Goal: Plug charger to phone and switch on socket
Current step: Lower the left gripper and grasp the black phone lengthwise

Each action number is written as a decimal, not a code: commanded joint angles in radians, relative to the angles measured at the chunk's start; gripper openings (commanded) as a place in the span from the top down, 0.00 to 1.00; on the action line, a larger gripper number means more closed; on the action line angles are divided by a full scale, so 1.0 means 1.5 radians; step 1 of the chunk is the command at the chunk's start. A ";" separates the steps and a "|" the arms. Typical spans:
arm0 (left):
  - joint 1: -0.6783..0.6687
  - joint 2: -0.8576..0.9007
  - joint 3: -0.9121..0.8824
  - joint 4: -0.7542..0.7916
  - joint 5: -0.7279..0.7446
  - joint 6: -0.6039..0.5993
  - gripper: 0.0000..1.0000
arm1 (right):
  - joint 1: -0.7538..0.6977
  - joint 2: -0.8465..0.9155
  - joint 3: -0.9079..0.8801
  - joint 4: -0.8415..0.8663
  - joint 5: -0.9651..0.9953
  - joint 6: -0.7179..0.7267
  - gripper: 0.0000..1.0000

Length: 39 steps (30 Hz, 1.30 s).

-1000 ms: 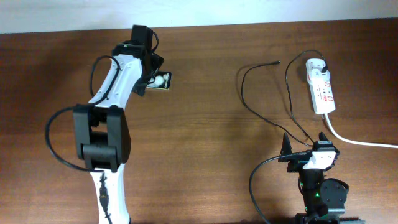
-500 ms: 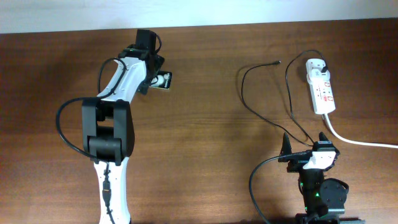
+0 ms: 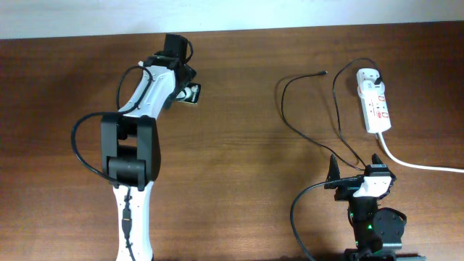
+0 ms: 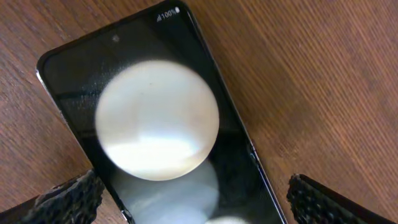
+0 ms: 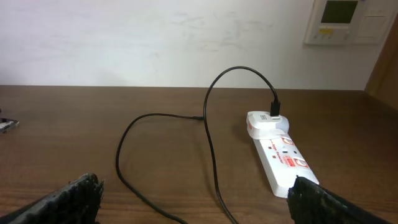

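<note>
The black glossy phone [image 3: 192, 94] lies flat on the table at the back left, partly under my left arm. In the left wrist view the phone [image 4: 155, 124] fills the frame with white round reflections. My left gripper [image 4: 193, 202] is open, its fingers on either side of the phone just above it. The thin black charger cable [image 3: 286, 119] loops across the right side, its free plug tip [image 3: 322, 73] lying on the table. The white socket strip [image 3: 375, 101] lies at the far right; it shows in the right wrist view [image 5: 280, 155]. My right gripper [image 5: 193, 199] is open and empty near the front.
A thick white cord [image 3: 420, 165] runs from the socket strip off the right edge. The charger's adapter [image 5: 267, 120] sits plugged in the strip's far end. A wall [image 5: 155, 37] with a thermostat panel stands behind the table.
My left arm has shifted right and forward over the phone, covering more of it. The right arm, cable and socket strip have not moved.
</note>
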<state>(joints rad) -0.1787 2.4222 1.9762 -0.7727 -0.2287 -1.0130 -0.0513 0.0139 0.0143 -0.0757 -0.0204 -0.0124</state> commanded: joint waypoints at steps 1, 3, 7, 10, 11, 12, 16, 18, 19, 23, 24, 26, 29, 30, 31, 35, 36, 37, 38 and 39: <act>0.007 0.067 -0.025 -0.017 0.015 0.015 0.01 | 0.004 -0.003 -0.006 0.001 -0.004 -0.004 0.01; 0.006 0.072 -0.025 -0.018 0.015 0.013 0.01 | 0.004 -0.003 -0.006 0.001 -0.004 -0.004 0.01; -0.003 0.103 -0.025 -0.024 0.023 0.005 0.01 | 0.004 -0.003 -0.006 0.001 -0.004 -0.004 0.01; -0.004 0.123 -0.025 -0.046 0.027 0.006 0.01 | 0.004 -0.003 -0.006 0.001 -0.004 -0.004 0.01; -0.004 0.126 -0.025 -0.051 0.027 0.006 0.00 | 0.004 -0.003 -0.006 0.001 -0.004 -0.004 0.01; -0.004 0.130 -0.025 -0.054 0.031 0.006 0.00 | 0.004 -0.003 -0.006 0.001 -0.004 -0.004 0.01; -0.006 0.143 -0.025 -0.085 0.057 0.006 0.09 | 0.004 -0.003 -0.006 0.001 -0.004 -0.004 0.01; -0.006 0.143 -0.025 -0.102 0.057 0.006 0.11 | 0.004 -0.003 -0.006 0.001 -0.004 -0.004 0.01; -0.006 0.143 -0.025 -0.111 0.057 0.006 0.12 | 0.004 -0.003 -0.006 0.001 -0.004 -0.004 0.01; -0.006 0.143 -0.025 -0.150 0.057 0.006 0.14 | 0.004 -0.003 -0.006 0.001 -0.004 -0.004 0.02; -0.006 0.143 -0.025 -0.162 0.057 0.006 0.14 | 0.004 -0.003 -0.006 0.001 -0.004 -0.004 0.01; -0.006 0.143 -0.025 -0.185 0.057 0.006 0.12 | 0.004 -0.003 -0.006 0.001 -0.004 -0.004 0.01; -0.006 0.143 -0.025 -0.189 0.057 0.006 0.01 | 0.004 -0.003 -0.006 0.001 -0.004 -0.004 0.01; -0.006 0.143 -0.025 -0.189 0.057 0.006 0.01 | 0.004 -0.003 -0.006 0.001 -0.004 -0.004 0.01; -0.006 0.143 -0.025 -0.189 0.057 0.006 0.01 | 0.004 -0.003 -0.006 0.001 -0.004 -0.004 0.01; -0.006 0.143 -0.025 -0.186 0.057 0.006 0.01 | 0.004 -0.003 -0.006 0.001 -0.004 -0.004 0.01; -0.006 0.143 -0.025 -0.186 0.058 0.006 0.01 | 0.004 -0.003 -0.006 0.001 -0.004 -0.004 0.01; -0.006 0.143 -0.025 -0.186 0.063 0.006 0.01 | 0.004 -0.003 -0.006 0.001 -0.004 -0.004 0.01; -0.006 0.143 -0.025 -0.187 0.066 0.006 0.00 | 0.004 -0.003 -0.006 0.001 -0.004 -0.004 0.01; -0.006 0.143 -0.025 -0.188 0.068 0.006 0.01 | 0.004 -0.003 -0.006 0.001 -0.004 -0.004 0.01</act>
<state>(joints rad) -0.1841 2.4695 2.0377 -1.0027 -0.2474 -1.0138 -0.0513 0.0139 0.0143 -0.0753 -0.0204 -0.0120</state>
